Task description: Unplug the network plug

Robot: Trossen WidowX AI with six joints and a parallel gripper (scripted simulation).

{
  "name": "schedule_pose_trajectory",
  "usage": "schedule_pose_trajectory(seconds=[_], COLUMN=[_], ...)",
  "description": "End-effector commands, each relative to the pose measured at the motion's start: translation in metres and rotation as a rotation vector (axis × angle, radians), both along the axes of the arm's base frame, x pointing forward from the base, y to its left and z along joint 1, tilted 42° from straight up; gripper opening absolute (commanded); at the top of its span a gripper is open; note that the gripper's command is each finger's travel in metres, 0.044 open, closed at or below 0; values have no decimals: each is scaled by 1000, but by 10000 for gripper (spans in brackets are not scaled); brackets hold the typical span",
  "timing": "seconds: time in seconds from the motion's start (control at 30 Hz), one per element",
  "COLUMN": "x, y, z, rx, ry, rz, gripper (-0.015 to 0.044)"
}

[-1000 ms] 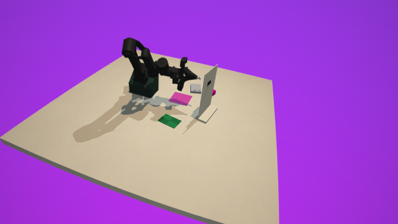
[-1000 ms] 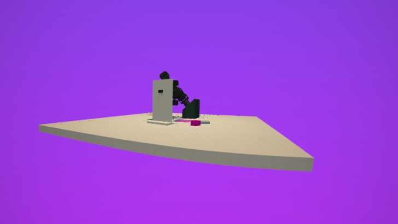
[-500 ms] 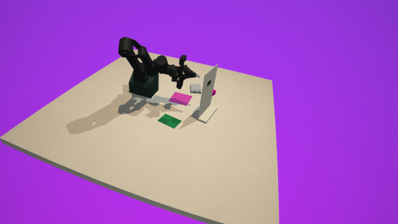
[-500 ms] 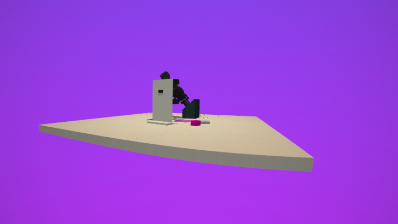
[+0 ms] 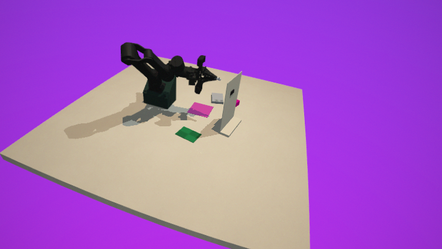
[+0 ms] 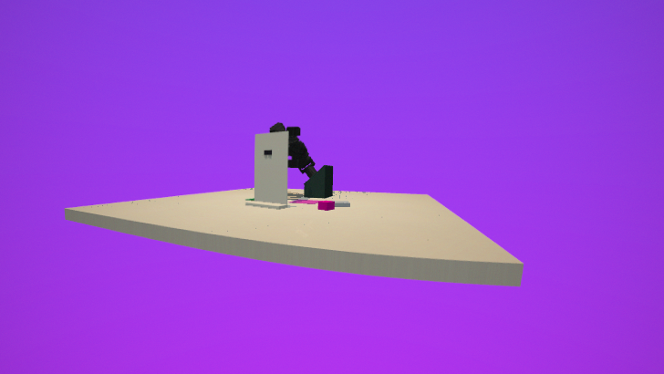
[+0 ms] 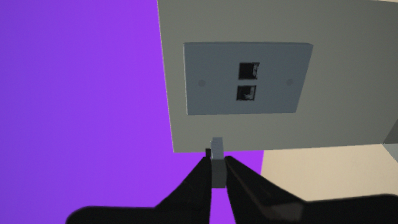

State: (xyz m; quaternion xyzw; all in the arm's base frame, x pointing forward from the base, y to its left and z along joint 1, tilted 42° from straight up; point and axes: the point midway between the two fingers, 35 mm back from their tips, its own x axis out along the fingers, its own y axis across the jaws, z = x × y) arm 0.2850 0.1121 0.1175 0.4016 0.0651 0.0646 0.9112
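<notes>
My gripper [image 5: 216,78] [image 7: 217,163] is shut on the small grey plug [image 5: 218,79] [image 7: 217,148], which sticks out past the fingertips. It is held in the air in front of the upright panel [image 5: 229,108] [image 6: 274,179] [image 7: 350,75], apart from it. The wrist view shows the grey socket plate [image 7: 215,100] with an upper socket [image 7: 247,71] and a lower socket [image 7: 244,93], both without a plug. A flat pink square [image 5: 201,109] and a flat green square [image 5: 187,135] lie on the table. The panel hides the gripper in the exterior view.
A light grey box [image 5: 217,97] [image 6: 342,204] stands beyond the pink square. A magenta block [image 5: 237,102] [image 6: 326,205] is on the panel's far side from the arm. The panel's foot [image 5: 231,127] rests on the table [image 5: 263,173] [image 6: 371,232].
</notes>
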Motion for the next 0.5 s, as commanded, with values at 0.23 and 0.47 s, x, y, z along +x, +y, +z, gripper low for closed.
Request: schedule_pose_trajectory(seconds=[0.23, 0.47], x=[-11, -11], y=[9, 11], z=[15, 6], rx=[12, 13], ry=[-22, 31], rz=[-8, -22], gripper=[0, 0])
